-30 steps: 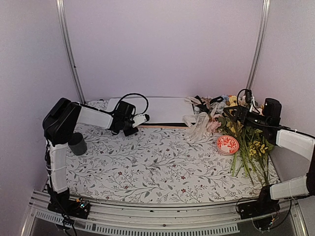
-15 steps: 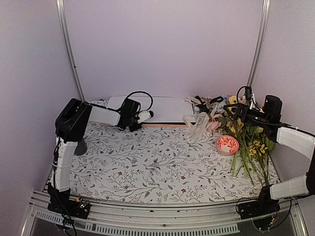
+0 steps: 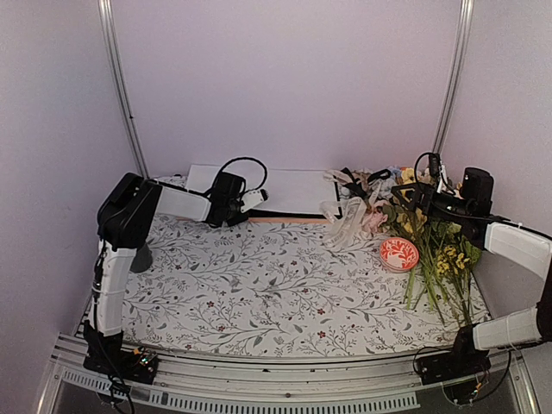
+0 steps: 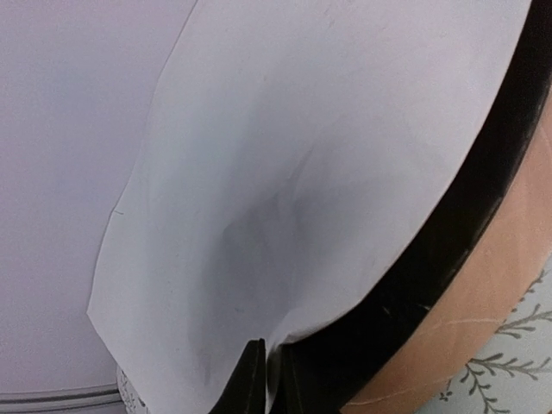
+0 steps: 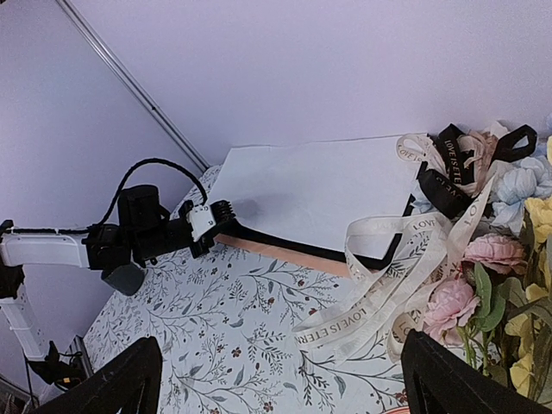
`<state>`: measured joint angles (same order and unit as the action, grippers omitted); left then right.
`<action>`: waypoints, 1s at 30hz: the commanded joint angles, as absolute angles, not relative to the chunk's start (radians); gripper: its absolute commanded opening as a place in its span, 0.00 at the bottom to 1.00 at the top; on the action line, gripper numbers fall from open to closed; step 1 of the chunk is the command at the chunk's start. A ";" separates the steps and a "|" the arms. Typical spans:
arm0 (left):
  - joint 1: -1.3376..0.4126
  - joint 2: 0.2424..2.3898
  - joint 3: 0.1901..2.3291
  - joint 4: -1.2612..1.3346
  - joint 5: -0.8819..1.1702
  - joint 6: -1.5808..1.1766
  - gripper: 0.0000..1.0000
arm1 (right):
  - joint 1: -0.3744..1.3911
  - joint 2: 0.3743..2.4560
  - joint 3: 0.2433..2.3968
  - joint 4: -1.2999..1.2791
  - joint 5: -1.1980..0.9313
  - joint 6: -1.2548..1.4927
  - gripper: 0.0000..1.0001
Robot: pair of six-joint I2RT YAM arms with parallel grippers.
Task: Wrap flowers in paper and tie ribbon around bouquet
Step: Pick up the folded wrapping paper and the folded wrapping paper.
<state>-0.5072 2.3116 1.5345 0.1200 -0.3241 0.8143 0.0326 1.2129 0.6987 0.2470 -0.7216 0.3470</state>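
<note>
Now the left hand pinches the near edge of the paper.

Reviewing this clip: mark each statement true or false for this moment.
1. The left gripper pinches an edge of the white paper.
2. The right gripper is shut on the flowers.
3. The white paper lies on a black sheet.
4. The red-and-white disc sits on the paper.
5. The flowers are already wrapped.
1. True: the left gripper has its jaws close together on the edge of the paper.
2. False: the right gripper is wide open and holds nothing.
3. True: the black sheet shows under it, with a peach sheet below that.
4. False: the disc lies on the tablecloth beside the stems.
5. False: the flowers lie bare at the right.
</note>
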 commanded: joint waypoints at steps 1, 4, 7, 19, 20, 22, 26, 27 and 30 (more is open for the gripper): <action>-0.491 2.265 1.542 0.184 -0.325 0.833 0.07 | 0.038 1.221 0.729 0.243 -0.742 0.339 0.99; -0.491 2.285 1.561 0.185 -0.331 0.826 0.06 | 0.037 1.221 0.728 0.241 -0.744 0.339 0.99; -0.491 2.319 1.575 0.221 -0.361 0.804 0.00 | 0.037 1.221 0.727 0.239 -0.746 0.337 0.99; -0.495 2.406 1.692 0.204 -0.406 0.788 0.11 | 0.037 1.207 0.729 0.222 -0.746 0.332 0.99; -0.496 2.408 1.692 0.204 -0.401 0.796 0.05 | 0.038 1.204 0.730 0.220 -0.743 0.331 0.99; -0.495 2.412 1.692 0.203 -0.403 0.808 0.00 | 0.037 1.199 0.731 0.215 -0.740 0.329 0.99; -0.495 2.391 1.688 0.203 -0.440 0.777 0.00 | 0.037 1.188 0.734 0.203 -0.737 0.324 0.99; -0.492 2.379 1.694 0.201 -0.463 0.756 0.00 | 0.038 1.186 0.734 0.200 -0.735 0.323 0.99; -0.476 2.353 1.755 0.161 -0.569 0.668 0.00 | 0.038 1.179 0.735 0.196 -0.737 0.321 0.99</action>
